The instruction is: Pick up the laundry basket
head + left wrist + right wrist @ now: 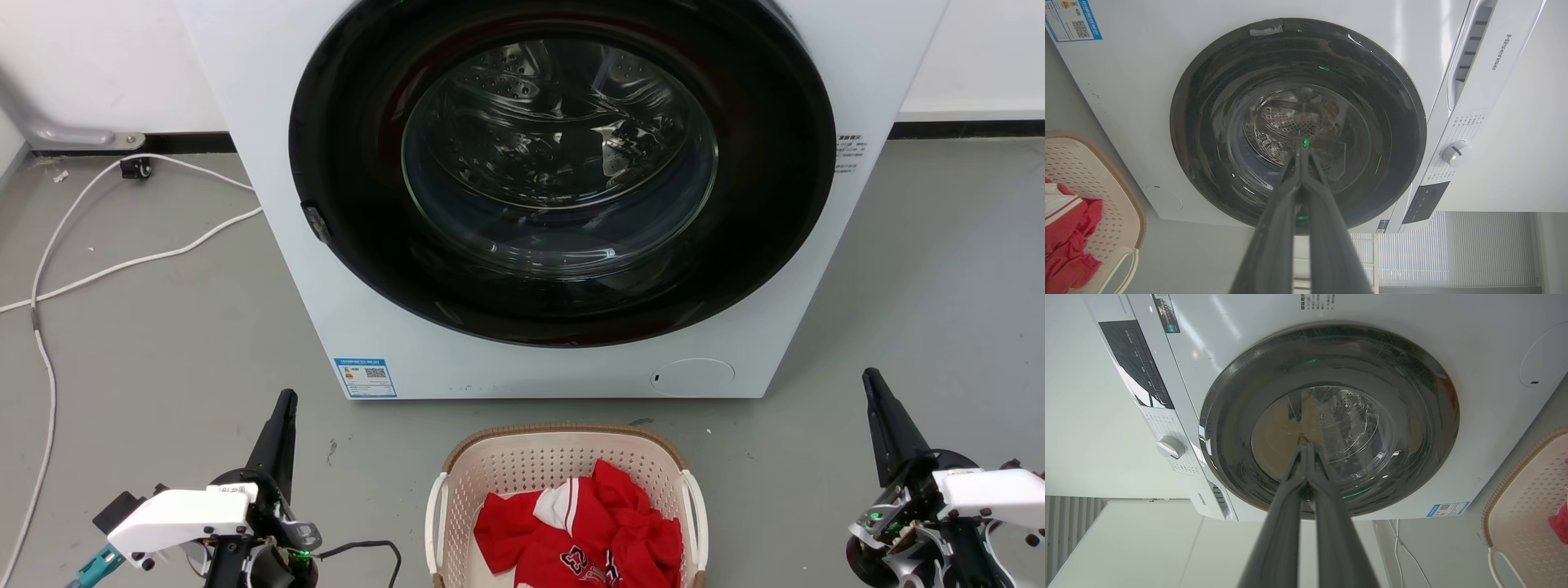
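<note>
The laundry basket (490, 465) stands on the grey floor in front of the washing machine, at the bottom middle of the head view. It is cream, perforated, with a brown rim and white loop handles, and holds red and white clothing (584, 531). Its corner shows as the laundry basket (1106, 196) in the left wrist view and the laundry basket (1527, 506) in the right wrist view. My left gripper (286, 400) is left of the basket, fingers shut and empty, seen as the left gripper (1302, 152). My right gripper (869, 377) is to the right, also shut and empty, seen as the right gripper (1305, 447).
A white front-loading washing machine (286, 163) with a dark round door (563, 163) fills the space just behind the basket. White cables (122, 261) trail over the floor at the left. A black cable (367, 545) lies by my left arm.
</note>
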Robot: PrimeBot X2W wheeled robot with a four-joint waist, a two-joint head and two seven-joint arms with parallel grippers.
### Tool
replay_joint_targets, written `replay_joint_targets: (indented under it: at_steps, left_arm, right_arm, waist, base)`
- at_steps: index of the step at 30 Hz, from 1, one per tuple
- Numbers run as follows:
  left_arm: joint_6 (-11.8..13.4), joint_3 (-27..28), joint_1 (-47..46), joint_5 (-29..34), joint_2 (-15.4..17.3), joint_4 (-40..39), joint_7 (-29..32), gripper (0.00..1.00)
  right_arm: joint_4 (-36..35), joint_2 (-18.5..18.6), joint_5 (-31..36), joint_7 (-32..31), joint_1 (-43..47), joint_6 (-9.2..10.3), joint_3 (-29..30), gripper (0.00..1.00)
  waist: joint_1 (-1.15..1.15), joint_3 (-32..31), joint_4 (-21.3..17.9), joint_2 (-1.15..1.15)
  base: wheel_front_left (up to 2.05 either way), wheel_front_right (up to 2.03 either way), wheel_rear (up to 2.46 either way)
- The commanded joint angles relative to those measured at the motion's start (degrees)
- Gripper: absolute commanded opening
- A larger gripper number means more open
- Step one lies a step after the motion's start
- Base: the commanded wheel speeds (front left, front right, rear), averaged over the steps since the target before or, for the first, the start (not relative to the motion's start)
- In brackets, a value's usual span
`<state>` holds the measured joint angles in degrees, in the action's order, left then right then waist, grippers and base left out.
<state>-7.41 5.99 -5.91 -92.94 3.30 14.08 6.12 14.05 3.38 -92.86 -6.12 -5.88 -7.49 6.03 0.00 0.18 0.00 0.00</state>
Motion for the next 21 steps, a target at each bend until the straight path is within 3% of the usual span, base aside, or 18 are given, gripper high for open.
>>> replay_joint_targets:
  at_steps: [1,11,12,21]
  left_arm:
    - [-0.2,0.2,-0.6,0.2,0.0,0.1,0.2,0.00]
    - [-0.2,0.2,-0.6,0.3,-0.1,0.1,0.3,0.00]
    - [0.0,0.1,0.0,0.0,-0.1,0.0,0.0,1.00]
    - [0.0,-0.7,2.4,0.8,-0.5,0.7,-1.5,1.00]
  right_arm:
    - [0.1,-0.2,0.1,-0.2,-0.7,0.00,0.1,0.00]
    - [0.1,-0.3,0.2,-0.3,-0.7,0.00,0.2,0.00]
    - [0.0,0.0,0.1,0.0,0.0,0.00,0.1,1.00]
    - [0.6,-0.2,0.5,1.5,2.8,0.01,-0.7,1.00]
  waist:
    - [0.00,0.0,0.0,0.00]
    - [0.00,0.0,0.0,0.00]
    - [0.00,0.0,0.0,0.00]
    - [0.00,0.0,0.0,0.00]
  base:
    - [0.00,0.00,0.00]
    - [0.00,0.00,0.00]
    - [0.00,0.00,0.00]
    - [0.00,0.00,0.00]
